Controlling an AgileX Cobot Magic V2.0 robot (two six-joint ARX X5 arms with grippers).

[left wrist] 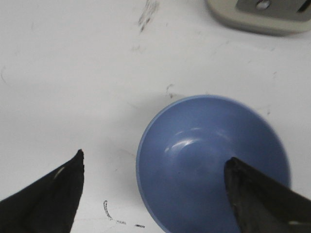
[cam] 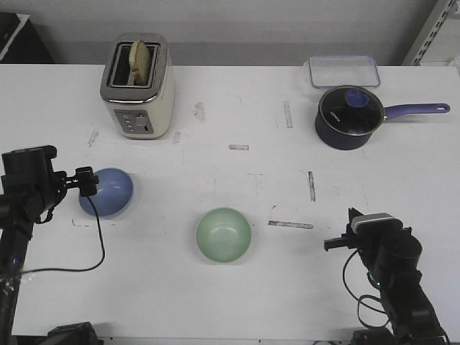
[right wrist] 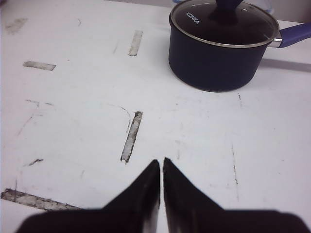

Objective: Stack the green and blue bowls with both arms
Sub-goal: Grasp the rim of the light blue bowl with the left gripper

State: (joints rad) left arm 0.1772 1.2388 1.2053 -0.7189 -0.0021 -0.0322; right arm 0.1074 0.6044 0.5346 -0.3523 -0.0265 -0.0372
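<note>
Left gripper (left wrist: pixel 155 194) gapes wide above the blue bowl (left wrist: pixel 214 162): one finger (left wrist: pixel 257 199) hangs over the bowl, the other (left wrist: pixel 48 194) outside over bare table (left wrist: pixel 73 73); neither touches the rim. Its arm reaches in slanting down from the bowl's left. Right gripper (right wrist: pixel 161 182) is pinched closed on nothing, fingertips nearly meeting above the table, well right of the green bowl (cam: pixel 223 234), its arm hunched low. That green bowl sits upright, right of and nearer than the blue bowl. Beyond the blue bowl stands a toaster (cam: pixel 138 86); far to its right, a lidded saucepan (right wrist: pixel 221 43).
</note>
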